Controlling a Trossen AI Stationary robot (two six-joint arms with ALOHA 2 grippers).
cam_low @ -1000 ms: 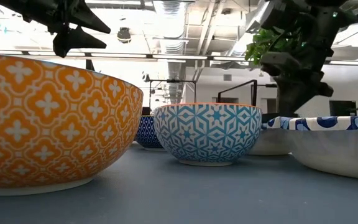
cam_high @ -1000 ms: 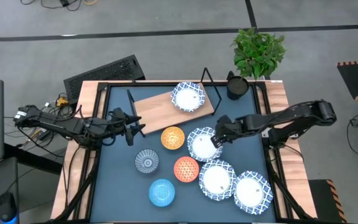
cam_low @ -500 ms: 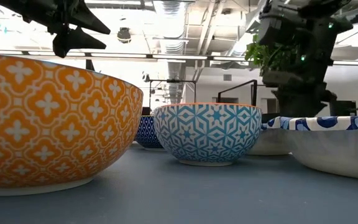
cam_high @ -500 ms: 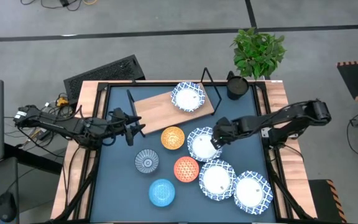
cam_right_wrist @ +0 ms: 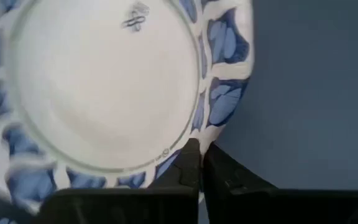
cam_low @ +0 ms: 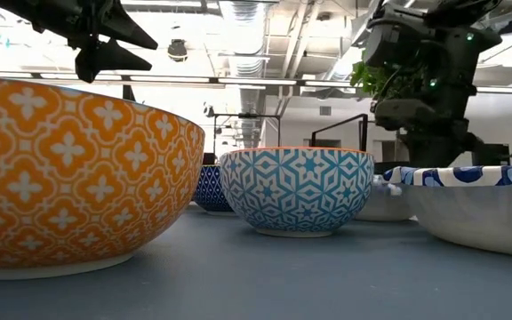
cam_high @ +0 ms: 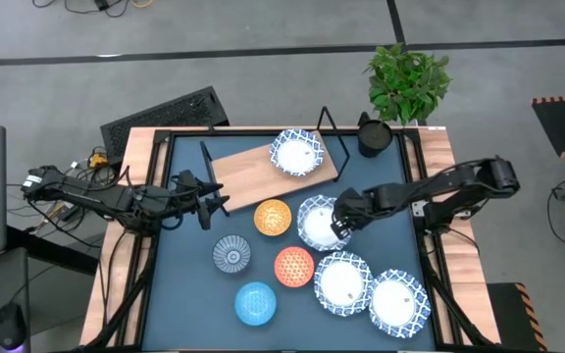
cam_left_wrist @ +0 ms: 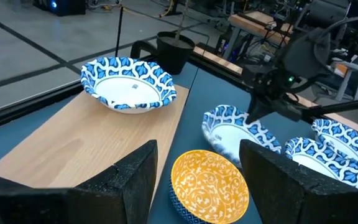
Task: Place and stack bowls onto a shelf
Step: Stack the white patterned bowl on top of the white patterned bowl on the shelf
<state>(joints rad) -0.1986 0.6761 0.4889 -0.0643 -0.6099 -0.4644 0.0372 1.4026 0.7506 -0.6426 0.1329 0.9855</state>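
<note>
1. We see the right gripper (cam_high: 339,224) at frame centre, fingers pinched together on the rim of a white blue-rimmed bowl (cam_high: 318,224).
2. We see the left gripper (cam_high: 214,203) at centre left, fingers apart, holding nothing.
3. The shelf (cam_high: 253,165), upper centre, carries one blue-rimmed bowl (cam_high: 296,152).
4. The remaining bowls sit on the blue tabletop (cam_high: 194,275) below.

Glossy glazed bowls (cam_high: 318,224), pale matt wooden shelf (cam_high: 248,164) (thin black wire frame), smooth dark-blue tabletop (cam_high: 189,284).
</note>
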